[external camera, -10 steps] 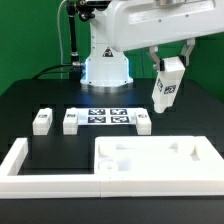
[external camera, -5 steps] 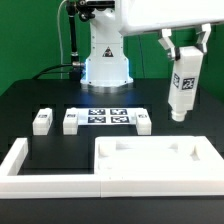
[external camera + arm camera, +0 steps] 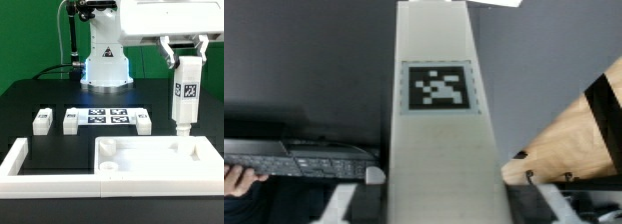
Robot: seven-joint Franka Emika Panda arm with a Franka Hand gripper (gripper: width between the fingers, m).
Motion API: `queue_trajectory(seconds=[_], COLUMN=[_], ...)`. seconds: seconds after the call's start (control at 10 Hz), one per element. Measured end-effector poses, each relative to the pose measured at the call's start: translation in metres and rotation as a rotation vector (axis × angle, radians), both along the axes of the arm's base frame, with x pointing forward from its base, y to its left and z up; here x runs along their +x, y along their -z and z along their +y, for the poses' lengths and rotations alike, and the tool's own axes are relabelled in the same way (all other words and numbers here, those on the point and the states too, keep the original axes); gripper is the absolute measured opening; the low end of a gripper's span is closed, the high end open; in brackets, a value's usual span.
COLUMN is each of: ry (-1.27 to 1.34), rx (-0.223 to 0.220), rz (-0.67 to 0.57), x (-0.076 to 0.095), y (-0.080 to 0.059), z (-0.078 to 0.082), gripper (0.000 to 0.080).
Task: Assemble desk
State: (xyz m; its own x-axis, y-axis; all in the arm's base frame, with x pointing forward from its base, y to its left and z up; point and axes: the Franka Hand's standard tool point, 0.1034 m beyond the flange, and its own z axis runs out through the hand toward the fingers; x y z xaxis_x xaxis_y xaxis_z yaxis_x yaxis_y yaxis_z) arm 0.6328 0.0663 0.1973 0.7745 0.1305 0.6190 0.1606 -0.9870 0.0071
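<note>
Leg: your tool (image 3: 185,62) pinches one white leg (image 3: 185,95) (image 3: 438,120), held at a tilt.
Low end: it hangs just over the far corner of the desk top (image 3: 150,166), on the exterior view's right.
Spare legs: first spare leg (image 3: 42,121), second spare leg (image 3: 71,121) and third spare leg (image 3: 144,123) lie on your tabletop (image 3: 40,95) by the marker board (image 3: 107,117).

- In the exterior view, the marker board (image 3: 107,117) lies at 11 o'clock from the desk top (image 3: 150,185).
- Inner leg (image 3: 71,121) and outer leg (image 3: 41,121) lie at the board's 9 o'clock.
- Third leg (image 3: 143,123) lies at its 3 o'clock.
- Tilted leg (image 3: 186,92) (image 3: 438,150) hangs above the desk top's 1 o'clock corner.
</note>
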Motion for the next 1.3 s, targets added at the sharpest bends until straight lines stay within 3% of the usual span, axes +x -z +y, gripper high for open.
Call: queue_trajectory(seconds=[0.4, 0.7, 1.1, 1.3], ry=[-0.012, -0.019, -0.019, -0.022], rx=[0.019, 0.026, 0.026, 0.027], rz=[0.054, 0.086, 0.088, 0.095], x=[0.009, 0.007, 0.007, 0.006], y=[0.011, 0.031, 0.032, 0.04], z=[0.013, 0.023, 0.022, 0.025], gripper=[0.029, 0.029, 0.029, 0.029])
